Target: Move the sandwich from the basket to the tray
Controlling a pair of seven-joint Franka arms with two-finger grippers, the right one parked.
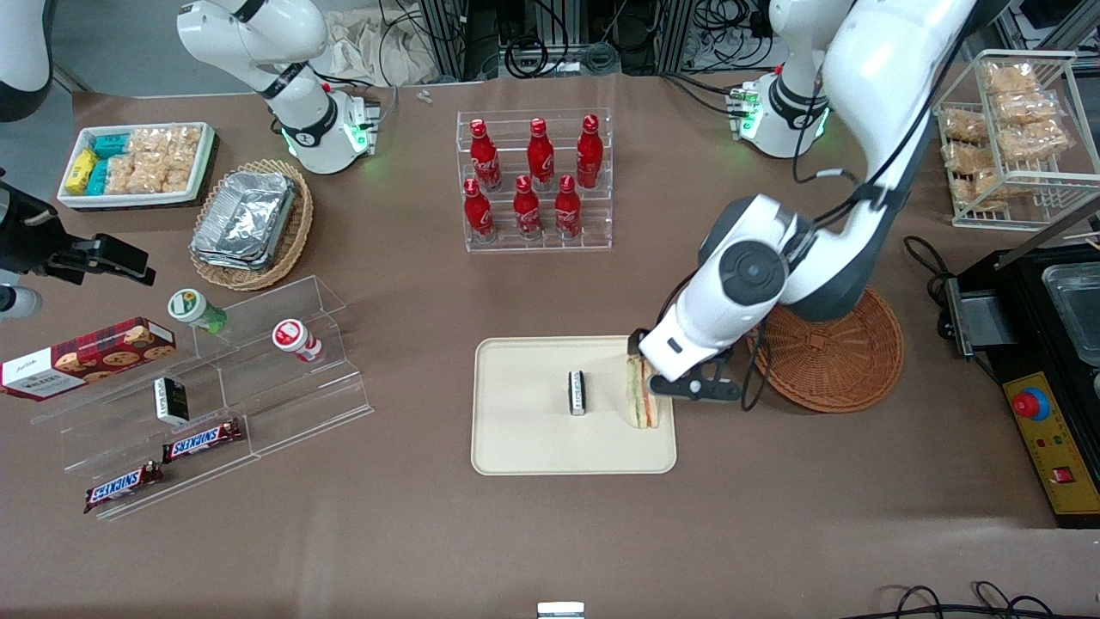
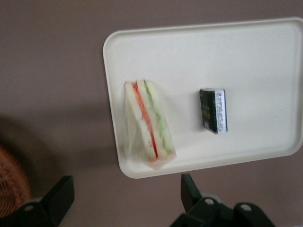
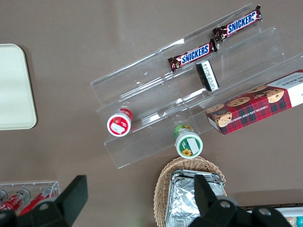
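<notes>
The sandwich (image 1: 642, 400), a white bread wedge with red and green filling, lies on the cream tray (image 1: 524, 430) near the edge closest to the basket. It also shows in the left wrist view (image 2: 147, 123) on the tray (image 2: 246, 56). The reddish-brown wicker basket (image 1: 834, 361) stands beside the tray, toward the working arm's end of the table, and looks empty; its rim shows in the wrist view (image 2: 9, 179). My left gripper (image 1: 663, 374) is open and empty. It hovers above the tray's edge, just over the sandwich (image 2: 124, 194).
A small black packet (image 1: 577, 393) lies in the middle of the tray. A clear rack of red bottles (image 1: 537, 180) stands farther from the front camera. A clear stepped shelf (image 1: 223, 387) with snacks lies toward the parked arm's end. A black machine (image 1: 1048, 378) stands beside the basket.
</notes>
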